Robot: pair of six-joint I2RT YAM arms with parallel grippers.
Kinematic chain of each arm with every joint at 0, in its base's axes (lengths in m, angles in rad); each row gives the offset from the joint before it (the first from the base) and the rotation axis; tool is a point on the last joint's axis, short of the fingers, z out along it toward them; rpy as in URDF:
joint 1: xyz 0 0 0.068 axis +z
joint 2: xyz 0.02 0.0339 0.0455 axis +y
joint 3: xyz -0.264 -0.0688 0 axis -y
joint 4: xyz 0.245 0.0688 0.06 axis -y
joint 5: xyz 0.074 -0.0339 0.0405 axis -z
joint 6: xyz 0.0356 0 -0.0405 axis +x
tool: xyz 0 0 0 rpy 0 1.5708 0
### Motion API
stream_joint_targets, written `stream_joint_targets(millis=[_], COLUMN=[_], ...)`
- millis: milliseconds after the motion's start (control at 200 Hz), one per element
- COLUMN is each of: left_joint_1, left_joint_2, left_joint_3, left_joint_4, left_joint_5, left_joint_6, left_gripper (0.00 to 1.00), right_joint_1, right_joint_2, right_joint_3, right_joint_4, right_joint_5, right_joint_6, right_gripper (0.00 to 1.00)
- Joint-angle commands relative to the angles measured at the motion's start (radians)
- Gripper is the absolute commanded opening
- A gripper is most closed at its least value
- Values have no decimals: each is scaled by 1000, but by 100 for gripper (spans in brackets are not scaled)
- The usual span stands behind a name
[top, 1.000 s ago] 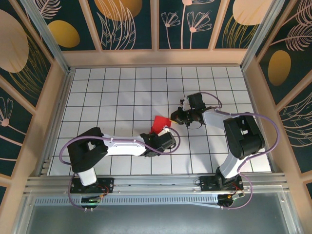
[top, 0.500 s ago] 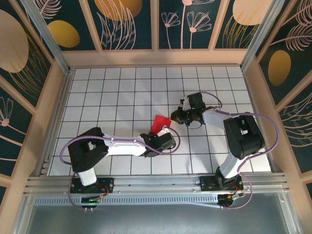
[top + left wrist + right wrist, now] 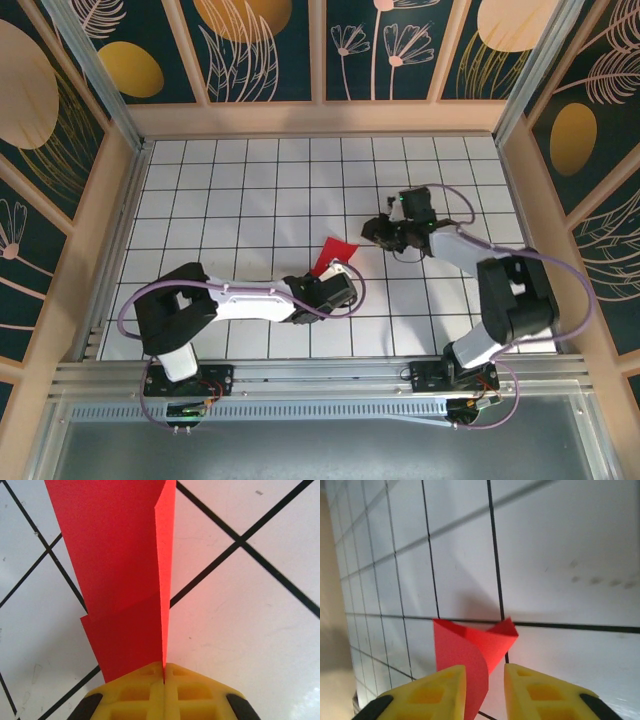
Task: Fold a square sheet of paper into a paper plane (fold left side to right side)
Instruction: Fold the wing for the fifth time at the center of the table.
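— Item: red paper [image 3: 333,252], half-folded, one flap upright, on the table [image 3: 220,200]. Left fingers [image 3: 135,696] pressed together, pinching its near edge.
— Right fingers [image 3: 540,690] spread near its other end. Advice: pinch firmly, flatten the crease slowly.

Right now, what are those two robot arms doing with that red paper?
They are folding it into a paper plane. The left gripper is shut on one end of the red paper, which is already creased, with one flap standing up off the white grid table. The right gripper has its jaws apart and points at the paper's other end without pinching it. It does not look like a finished plane yet.
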Motion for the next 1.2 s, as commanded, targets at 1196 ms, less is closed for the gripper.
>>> stream_joint_targets(millis=[1196], left_joint_1=[302], left_joint_2=[140], left_joint_3=[57], left_joint_4=[396], left_joint_5=[985], left_joint_6=[-408], left_gripper=[0], right_joint_1=[-70], right_joint_2=[-440], right_joint_3=[-469], right_joint_4=[206], right_joint_5=[-11], right_joint_6=[-18], right_gripper=[52])
